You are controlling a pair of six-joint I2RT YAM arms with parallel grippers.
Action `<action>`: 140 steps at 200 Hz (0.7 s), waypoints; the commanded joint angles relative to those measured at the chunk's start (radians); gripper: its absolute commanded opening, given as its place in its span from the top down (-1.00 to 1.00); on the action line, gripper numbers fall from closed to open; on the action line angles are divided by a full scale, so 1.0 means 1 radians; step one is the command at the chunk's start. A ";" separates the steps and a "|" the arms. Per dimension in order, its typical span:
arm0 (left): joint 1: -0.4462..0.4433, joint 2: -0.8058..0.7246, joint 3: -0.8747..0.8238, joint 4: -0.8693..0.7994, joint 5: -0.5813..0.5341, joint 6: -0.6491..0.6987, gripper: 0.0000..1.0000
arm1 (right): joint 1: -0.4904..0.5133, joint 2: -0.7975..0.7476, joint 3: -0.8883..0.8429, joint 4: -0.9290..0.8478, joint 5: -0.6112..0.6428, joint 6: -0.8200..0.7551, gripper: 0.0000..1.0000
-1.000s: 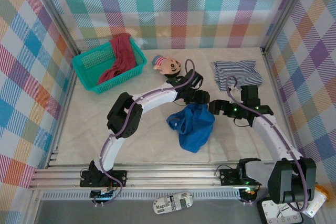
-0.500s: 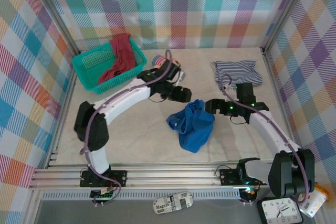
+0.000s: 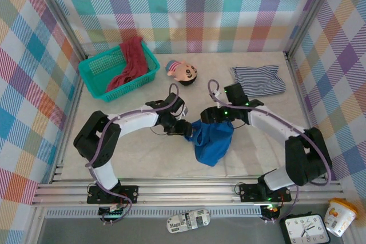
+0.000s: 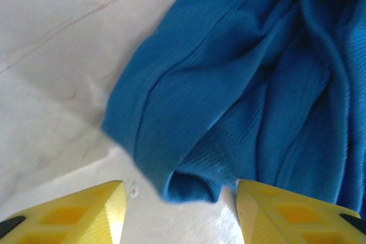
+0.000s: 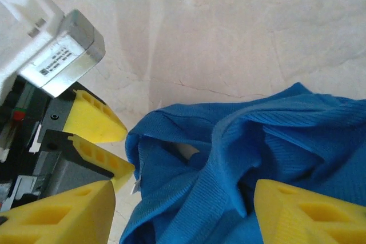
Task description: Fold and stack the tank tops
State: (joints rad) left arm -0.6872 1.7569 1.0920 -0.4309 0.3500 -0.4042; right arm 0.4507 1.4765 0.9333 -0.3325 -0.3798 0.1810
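Almost nothing can be read here. In the right wrist view, a white label (image 5: 53, 63) is on the grey metal box (image 5: 77, 38) of the left gripper (image 5: 128, 151). It has several lines of small dark print, but the letters are too blurred to read. In the top view, a clock (image 3: 301, 230) lies at the near right corner; the marks on its face are too small to tell. Beside the rail lies a flat card (image 3: 189, 220) with a black-and-white pattern, and no word on it is legible.
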 commanded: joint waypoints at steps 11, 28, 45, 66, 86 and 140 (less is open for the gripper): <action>0.008 0.058 0.027 0.050 0.024 0.008 0.04 | 0.014 0.068 0.043 -0.029 0.134 0.025 -0.25; 0.011 0.085 0.032 0.046 0.018 0.018 0.19 | 0.016 0.090 0.049 -0.014 0.143 0.028 -0.22; 0.011 0.099 0.045 0.035 0.005 0.023 0.36 | 0.026 0.127 0.072 -0.015 0.130 0.026 -0.15; 0.012 0.087 0.066 0.005 -0.009 0.034 0.58 | 0.041 0.143 0.076 0.000 0.112 0.033 0.07; 0.014 0.052 0.090 -0.043 -0.021 0.043 0.81 | 0.046 0.130 0.082 -0.009 0.099 0.037 0.33; 0.046 -0.052 0.213 -0.320 -0.117 0.141 1.00 | 0.035 0.004 0.110 -0.056 0.111 0.055 0.87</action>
State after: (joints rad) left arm -0.6678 1.8011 1.2118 -0.5552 0.3050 -0.3359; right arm 0.4915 1.5738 0.9920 -0.3569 -0.2630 0.2253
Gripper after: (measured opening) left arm 0.049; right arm 0.078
